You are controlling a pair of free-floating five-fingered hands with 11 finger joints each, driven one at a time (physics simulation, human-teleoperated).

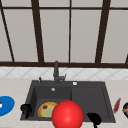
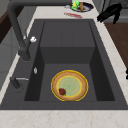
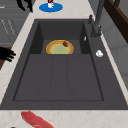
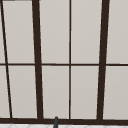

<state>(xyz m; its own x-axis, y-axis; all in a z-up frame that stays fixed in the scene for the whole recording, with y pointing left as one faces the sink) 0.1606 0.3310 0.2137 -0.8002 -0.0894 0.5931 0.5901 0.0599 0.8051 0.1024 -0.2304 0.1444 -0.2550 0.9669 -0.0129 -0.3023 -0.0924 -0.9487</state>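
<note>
The big dark sink (image 1: 90, 100) is seen behind both hands. A red ball (image 1: 67, 114) is seen between the hands, near the front. Just beside the left hand (image 1: 25, 109), down in the basin, a yellow plate (image 1: 47, 109) is laid flat. The left hand's fingers are curled, and nothing is held. The right hand (image 1: 94, 118) is spread loose at the sink's front edge, with a red strip (image 1: 116, 105) further right.
</note>
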